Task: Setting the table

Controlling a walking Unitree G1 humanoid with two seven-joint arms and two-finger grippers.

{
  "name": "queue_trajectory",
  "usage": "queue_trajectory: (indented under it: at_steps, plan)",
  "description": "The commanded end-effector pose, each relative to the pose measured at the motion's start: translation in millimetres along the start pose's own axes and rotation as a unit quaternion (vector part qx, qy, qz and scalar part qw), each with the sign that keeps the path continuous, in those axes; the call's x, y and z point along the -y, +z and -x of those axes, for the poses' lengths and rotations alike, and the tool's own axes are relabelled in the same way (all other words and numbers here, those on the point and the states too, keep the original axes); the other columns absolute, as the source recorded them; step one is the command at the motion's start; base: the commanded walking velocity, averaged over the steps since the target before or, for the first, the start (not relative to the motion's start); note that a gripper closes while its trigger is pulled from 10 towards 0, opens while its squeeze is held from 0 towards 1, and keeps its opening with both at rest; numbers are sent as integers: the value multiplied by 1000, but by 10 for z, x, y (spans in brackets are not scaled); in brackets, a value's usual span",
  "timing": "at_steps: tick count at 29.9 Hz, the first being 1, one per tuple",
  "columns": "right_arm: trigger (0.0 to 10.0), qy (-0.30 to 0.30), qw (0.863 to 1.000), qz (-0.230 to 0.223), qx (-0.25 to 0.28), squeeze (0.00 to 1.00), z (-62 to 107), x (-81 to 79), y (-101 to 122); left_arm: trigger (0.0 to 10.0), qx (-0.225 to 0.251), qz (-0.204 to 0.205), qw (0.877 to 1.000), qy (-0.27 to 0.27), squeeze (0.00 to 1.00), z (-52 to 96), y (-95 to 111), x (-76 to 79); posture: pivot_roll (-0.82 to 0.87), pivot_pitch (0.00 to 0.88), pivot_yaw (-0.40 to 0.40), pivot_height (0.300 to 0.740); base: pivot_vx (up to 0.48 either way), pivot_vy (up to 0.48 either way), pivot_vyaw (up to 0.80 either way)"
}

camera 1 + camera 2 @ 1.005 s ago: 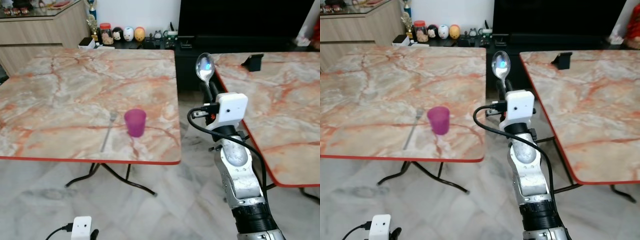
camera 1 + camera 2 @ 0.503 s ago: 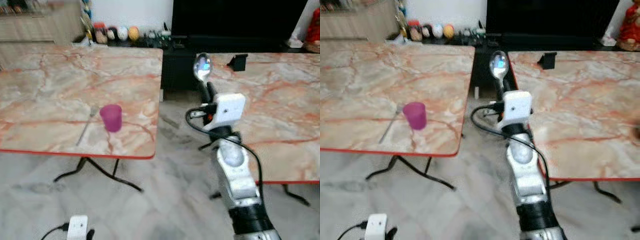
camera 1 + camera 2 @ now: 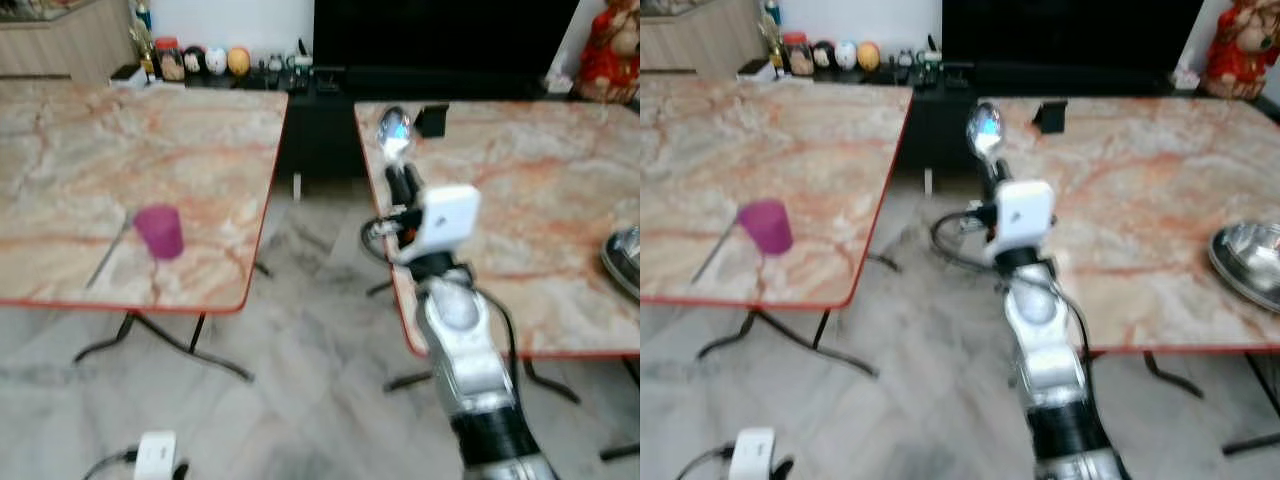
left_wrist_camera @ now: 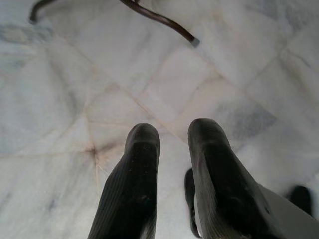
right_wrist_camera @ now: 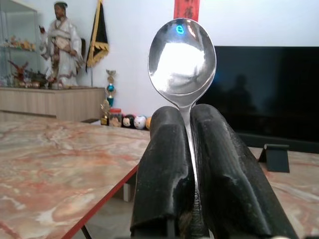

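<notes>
Item: spoon (image 5: 182, 59), metal, held upright with its bowl above the fingertips and its handle pinched between the two black fingers (image 5: 164, 169) of the right gripper (image 3: 398, 183); the jaws are clenched on the handle. Position: raised in the gap between two marble-patterned tables, just off the near left edge of the right table (image 3: 520, 190). Left table (image 3: 140, 140): carries a purple cup (image 3: 159, 230) near its front right corner and a fork (image 3: 108, 252) lying just left of the cup, long axis running near to far. Right table: carries a metal bowl (image 3: 1248, 260) near the middle of its front edge and a small black stand (image 3: 431, 121) at its far left. Left gripper (image 4: 172, 149): hangs low over the tiled floor (image 4: 99, 89), jaws slightly parted and holding nothing. Governing relation: the cup-and-fork setting lies well to the left of the spoon, so the right arm is the carrying arm but the far one from that setting; by judgement, the spoon's long axis would need to tip from upright to lie parallel with the fork.
</notes>
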State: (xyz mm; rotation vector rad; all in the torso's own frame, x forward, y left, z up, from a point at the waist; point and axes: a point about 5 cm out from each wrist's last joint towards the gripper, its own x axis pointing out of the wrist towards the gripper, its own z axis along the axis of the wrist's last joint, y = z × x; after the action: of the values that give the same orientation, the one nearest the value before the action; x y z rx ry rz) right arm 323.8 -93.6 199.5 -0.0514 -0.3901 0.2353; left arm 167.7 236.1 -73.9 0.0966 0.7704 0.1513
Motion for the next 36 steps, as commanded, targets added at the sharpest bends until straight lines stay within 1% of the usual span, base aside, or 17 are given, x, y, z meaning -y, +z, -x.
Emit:
queue_trajectory:
  at_steps: [1,16,36]
  plan:
    - [10000,-10,1000,2,2,0,4,77,8,10000,-12,6,1000,-3,0,17,-62,32,-47,0,-1,707,0,-266,0]
    - [10000,-6,1000,2,4,0,-6,68,17,10000,-23,6,1000,-4,0,22,-94,42,-49,0,-1,707,0,-267,0]
    - [10000,-10,1000,4,-1,0,-2,92,-1,10000,-38,7,999,0,0,41,-151,5,-51,0,1,707,0,-266,0]
